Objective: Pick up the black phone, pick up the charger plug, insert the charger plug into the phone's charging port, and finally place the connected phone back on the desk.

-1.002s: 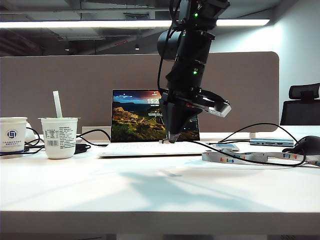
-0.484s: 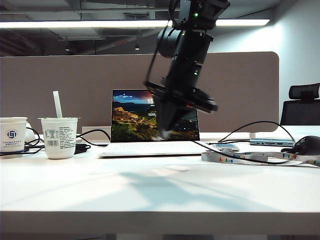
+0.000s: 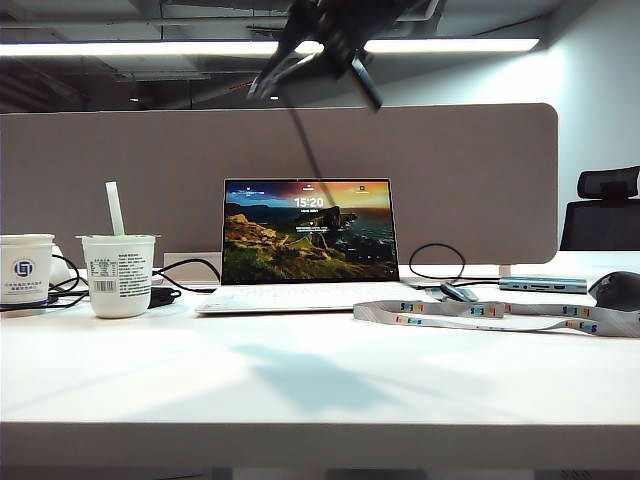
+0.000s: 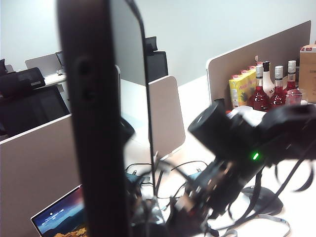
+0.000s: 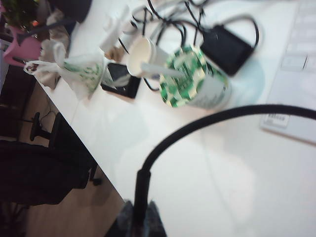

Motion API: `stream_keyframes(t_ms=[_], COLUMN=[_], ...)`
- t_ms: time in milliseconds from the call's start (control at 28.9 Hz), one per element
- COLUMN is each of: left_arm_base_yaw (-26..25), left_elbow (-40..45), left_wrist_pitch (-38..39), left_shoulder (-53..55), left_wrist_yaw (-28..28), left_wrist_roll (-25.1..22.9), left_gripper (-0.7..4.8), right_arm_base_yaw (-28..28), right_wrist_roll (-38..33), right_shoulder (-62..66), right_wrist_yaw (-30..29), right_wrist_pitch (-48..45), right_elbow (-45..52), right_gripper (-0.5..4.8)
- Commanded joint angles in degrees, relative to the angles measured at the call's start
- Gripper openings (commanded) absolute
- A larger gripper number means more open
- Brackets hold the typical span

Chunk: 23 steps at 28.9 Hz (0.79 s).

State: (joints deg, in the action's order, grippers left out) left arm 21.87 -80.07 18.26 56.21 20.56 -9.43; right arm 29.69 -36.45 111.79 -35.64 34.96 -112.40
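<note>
You are working over the desk (image 3: 300, 400), and it is carrying no phone now: both pickups look done. The right arm is blurring at the top centre of the exterior view.

The phone (image 4: 94, 123) is standing upright and filling the left of the left wrist view. The left gripper is clamping it, as far as I can judge, though its fingers are hiding behind the slab.

The right gripper (image 5: 138, 224), at the bottom centre of its own view, is pinching narrowly on the cable (image 5: 207, 118), which is arching away to the right. The plug tip is hiding between the fingers.

Whether you are still raising the cable towards the phone or already lining up the insertion I cannot tell. The plug is not seated yet, and setting the phone down is left to do.

For writing, the laptop (image 3: 308, 232) is showing 15:20. The left cup (image 3: 25, 265) is wearing a blue logo, and the print on the cup (image 3: 118, 275) beside it is too small to read.
</note>
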Motion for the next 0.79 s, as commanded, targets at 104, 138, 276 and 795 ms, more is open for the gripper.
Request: stream_keyframes(t_ms=[104,138,276,795], left_arm_base_yaw=[0.0,0.0,0.0,0.02], left_elbow=[-0.52,-0.52,-0.5,-0.44], left_wrist_pitch=[-2.43,-2.4,-1.84,3.1], left_shoulder=[-0.37,-0.37,-0.24,8.98], left_wrist_yaw=[0.26,0.26,2.71,28.39], left_wrist_roll=[0.04,0.07,1.36,-0.92], left_gripper=[-0.07,-0.07,-0.07,-0.07], right_arm_base_yaw=[-1.6,-1.66,-2.05,-2.99], right_wrist_roll=[11.65,15.15,18.69,19.67], right_shoulder=[-8.66,-10.71,-15.56,-19.89], right_wrist_yaw=[-0.09,-0.31,-0.37,-8.96], right_wrist_pitch=[-4.46,-6.4,-13.03,-20.33], right_elbow=[-0.26,-0.26,-0.26,-0.26], right_gripper=[-0.05,-0.05,-0.05,-0.05])
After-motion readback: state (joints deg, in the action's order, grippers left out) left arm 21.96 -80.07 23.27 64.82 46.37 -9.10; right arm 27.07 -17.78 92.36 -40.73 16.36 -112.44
